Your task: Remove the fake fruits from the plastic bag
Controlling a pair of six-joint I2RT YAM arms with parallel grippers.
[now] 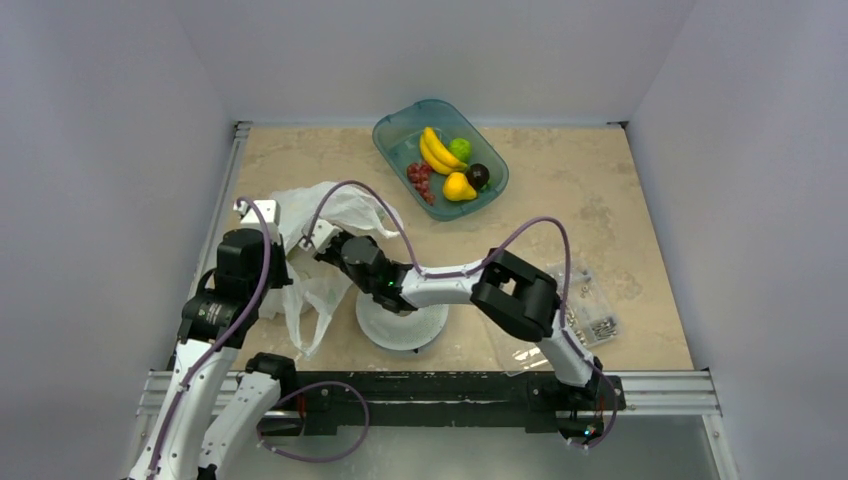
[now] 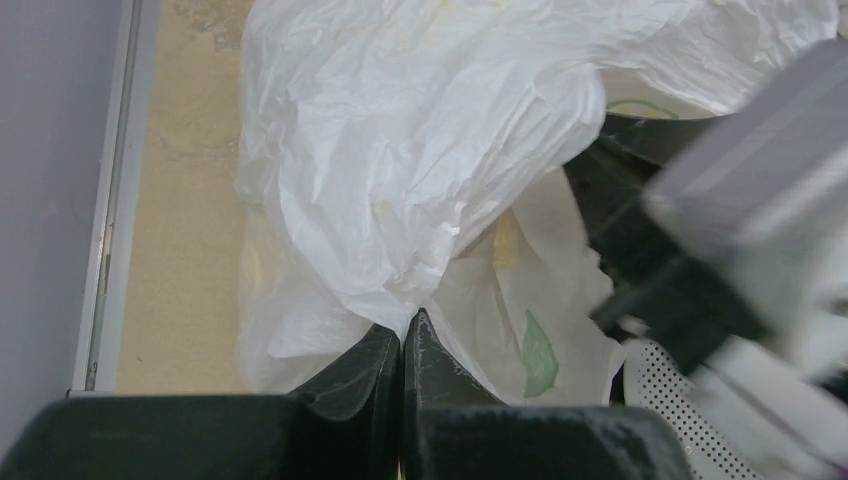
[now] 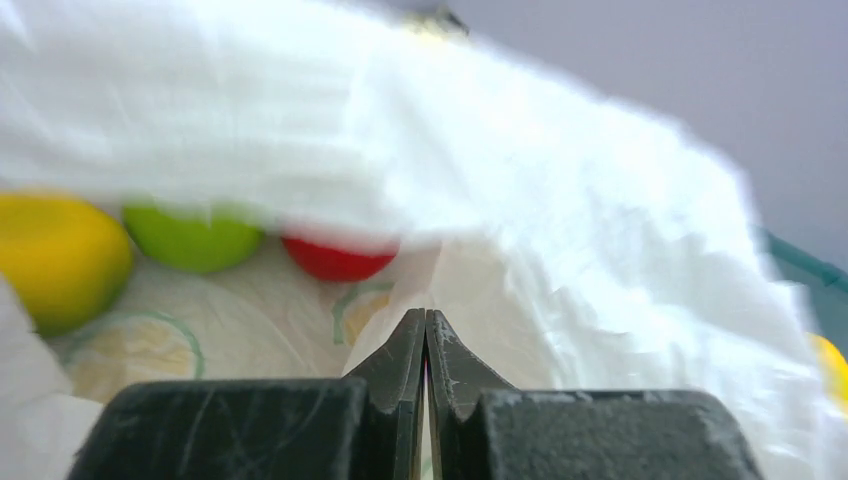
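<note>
**We hold the plastic bag open by its film; the fake fruits are not yet out.**

At 9 o'clock on the worktop, our left pincer is clamped on a crease of the thin, white, crinkly bag, and our right pincer is shut and empty at the bag's opening. Under the overhanging film, from 9 to 11 o'clock of its tips, sit a round yellow fruit, a green apple and a red apple, all glossy and smooth. We judge this the opening step. Next, one pincer must release the slippery film and reach inside for a fruit.
</note>
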